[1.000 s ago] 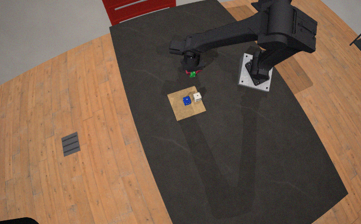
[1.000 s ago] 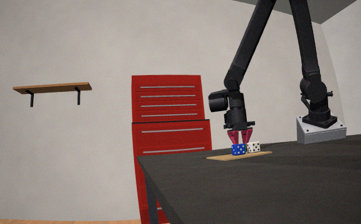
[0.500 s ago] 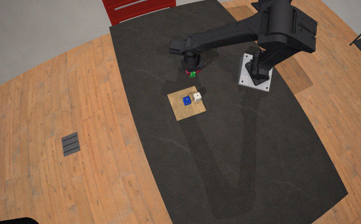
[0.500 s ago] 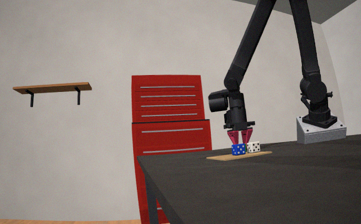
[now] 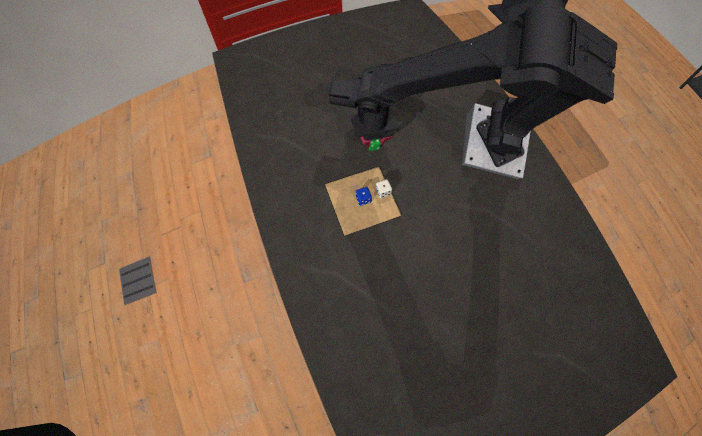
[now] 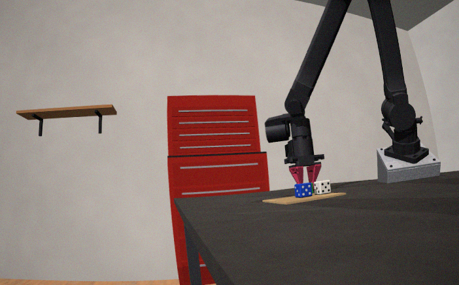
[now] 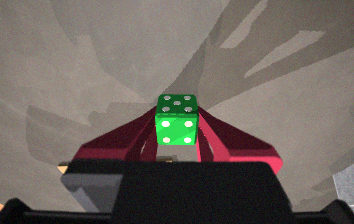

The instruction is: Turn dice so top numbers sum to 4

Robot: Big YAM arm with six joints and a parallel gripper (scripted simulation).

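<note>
Red fingers of the gripper point(image 5: 376, 142) point(image 6: 305, 182) point(image 7: 177, 116) are closed on the green die point(image 5: 374, 144) point(image 6: 312, 187) point(image 7: 176, 120), off the mat point(image 5: 362, 219) point(image 6: 284, 201), near its edge. From where I stand, the blue die point(image 5: 363, 196) point(image 6: 303, 189) and white die point(image 5: 383, 188) point(image 6: 322, 186) rest on that mat, near each other, each with one pip up. Whether the green one touches the table point(image 5: 451, 270) point(image 6: 330, 240) point(image 7: 103, 75), I can't tell.

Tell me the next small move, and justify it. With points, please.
I'd lift the green die point(image 5: 374, 144) point(image 6: 312, 187) point(image 7: 177, 129) slightly, ready for turning: the pincer point(image 5: 376, 142) point(image 6: 305, 183) point(image 7: 177, 112) grips it beside the flat tan mat point(image 5: 351, 219) point(image 6: 284, 201). The blue die point(image 5: 363, 196) point(image 6: 303, 189) and white die point(image 5: 383, 188) point(image 6: 322, 187) both show one on top, so green likely needs two up; its close-up faces show four and five.
</note>
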